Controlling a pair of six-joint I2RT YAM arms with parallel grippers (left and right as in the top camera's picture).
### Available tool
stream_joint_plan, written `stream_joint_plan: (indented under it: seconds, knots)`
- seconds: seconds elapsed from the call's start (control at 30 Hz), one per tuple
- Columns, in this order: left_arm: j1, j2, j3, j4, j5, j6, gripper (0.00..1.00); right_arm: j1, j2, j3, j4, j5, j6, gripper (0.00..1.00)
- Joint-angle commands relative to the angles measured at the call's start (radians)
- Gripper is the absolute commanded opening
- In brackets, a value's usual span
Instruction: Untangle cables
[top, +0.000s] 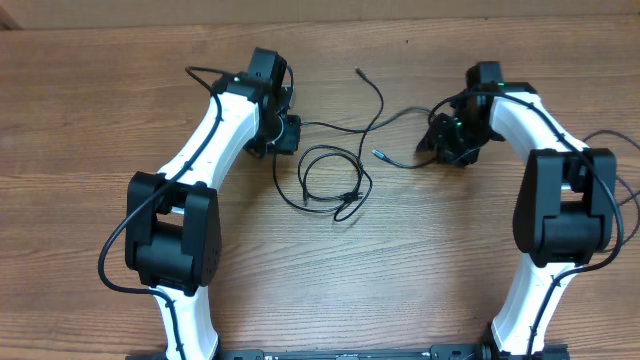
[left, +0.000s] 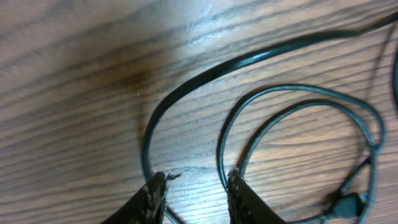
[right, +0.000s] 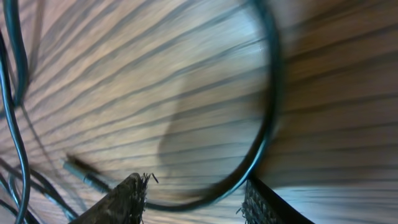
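The cables are thin black cords lying on the wooden table. A coiled loop (top: 345, 193) sits in the middle, one strand runs up to a plug end (top: 360, 72), and another plug end (top: 378, 154) lies to the right. My left gripper (top: 287, 135) is open just left of the loop. In the left wrist view its fingers (left: 196, 186) are above the table, with a cord (left: 261, 57) curving past the left finger and the thin loop (left: 298, 88) by the right finger. My right gripper (top: 445, 142) is open. A curved cord (right: 270, 93) runs between its fingers (right: 193, 196).
The bare wooden table (top: 100, 120) spreads all around. A small plug tip (right: 81, 174) lies left of the right gripper's fingers. Both white arms reach in from the front edge, with their own thicker wires along them.
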Motion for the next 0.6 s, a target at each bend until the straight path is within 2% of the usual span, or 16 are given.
stream_joint_plan:
  seconds: [0.0, 0.13, 0.2, 0.23, 0.57]
  knots:
    - [-0.002, -0.018, -0.048, 0.05, -0.008, -0.019, 0.4, 0.04, 0.014, -0.02, -0.003, -0.011, -0.003, 0.5]
    - [0.001, -0.018, -0.063, 0.101, -0.043, -0.02, 0.47, 0.084, 0.014, -0.02, -0.003, -0.02, -0.003, 0.5]
    - [0.0, -0.018, -0.063, 0.113, -0.046, -0.02, 0.56, 0.104, 0.014, -0.02, -0.003, -0.022, -0.003, 0.5]
    - [0.0, -0.018, -0.063, 0.117, -0.047, -0.02, 0.57, 0.116, 0.014, -0.02, -0.003, -0.022, -0.003, 0.5]
    - [0.0, -0.016, -0.1, 0.126, -0.098, -0.039, 0.62, 0.19, 0.014, -0.02, 0.012, -0.021, -0.001, 0.52]
